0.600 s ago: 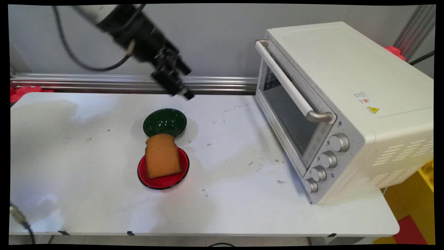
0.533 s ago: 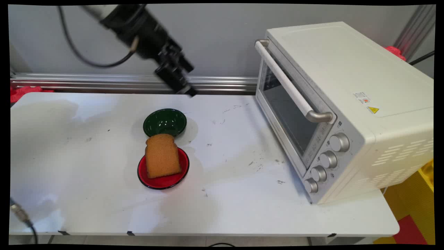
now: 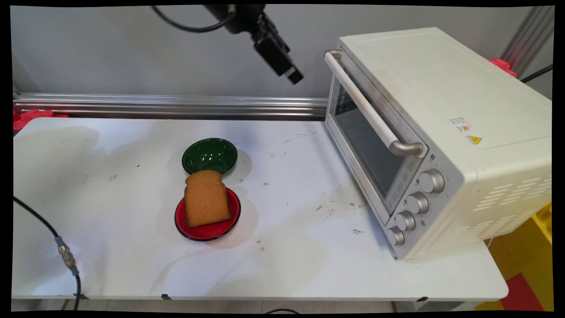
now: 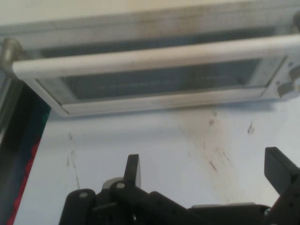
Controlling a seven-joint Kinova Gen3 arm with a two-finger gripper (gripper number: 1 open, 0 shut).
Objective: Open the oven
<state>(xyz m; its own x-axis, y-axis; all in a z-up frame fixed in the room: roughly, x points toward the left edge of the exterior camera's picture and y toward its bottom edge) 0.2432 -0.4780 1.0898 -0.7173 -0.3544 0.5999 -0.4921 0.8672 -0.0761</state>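
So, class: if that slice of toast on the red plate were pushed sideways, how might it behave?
The toast looks stiff and light, so it would probably slide whole. It overhangs the red plate at the back, so it might tip off or drag the plate.

Main view: fixed, high over the table's [image 3: 282,265] near side, looking down and across to the back wall; toaster oven [image 3: 441,132] at right. Hand view: rides behind the gripper [image 4: 206,173], close to the oven, facing its door handle [image 4: 154,55] square on. Shared: oven front, handle [image 3: 371,110], scuffed tabletop [image 4: 140,140] before the oven.
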